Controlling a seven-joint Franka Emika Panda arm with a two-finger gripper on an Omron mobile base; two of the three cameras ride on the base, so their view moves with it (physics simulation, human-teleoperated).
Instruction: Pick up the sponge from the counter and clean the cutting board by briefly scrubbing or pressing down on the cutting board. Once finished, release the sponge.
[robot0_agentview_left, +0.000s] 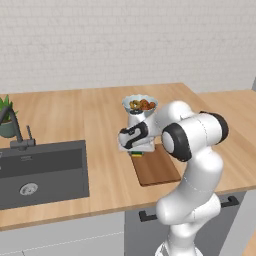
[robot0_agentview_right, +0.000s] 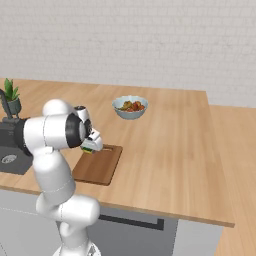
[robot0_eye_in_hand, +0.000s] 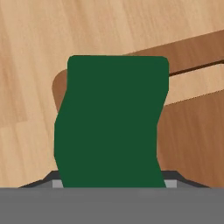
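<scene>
Green sponge (robot0_eye_in_hand: 111, 122) hangs below the gripper (robot0_eye_in_hand: 113, 186) clamping it, over the cutting board's (robot0_eye_in_hand: 192, 131) nine-o'clock edge; open counter (robot0_eye_in_hand: 26, 87) beyond.

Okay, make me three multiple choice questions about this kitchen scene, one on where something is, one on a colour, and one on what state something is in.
1. Where is the bowl?
A. in the sink
B. on the counter beyond the cutting board
C. on the cutting board

2. What colour is the sponge's top?
A. green
B. blue
C. red

3. What is the gripper doing?
A. open over the sink
B. shut on the bowl
C. shut on the sponge

Answers: B, the bowl stands on bare counter behind the board; A, the hand view shows dark green; C, the sponge sits between the fingers over the board's slotted end.
</scene>
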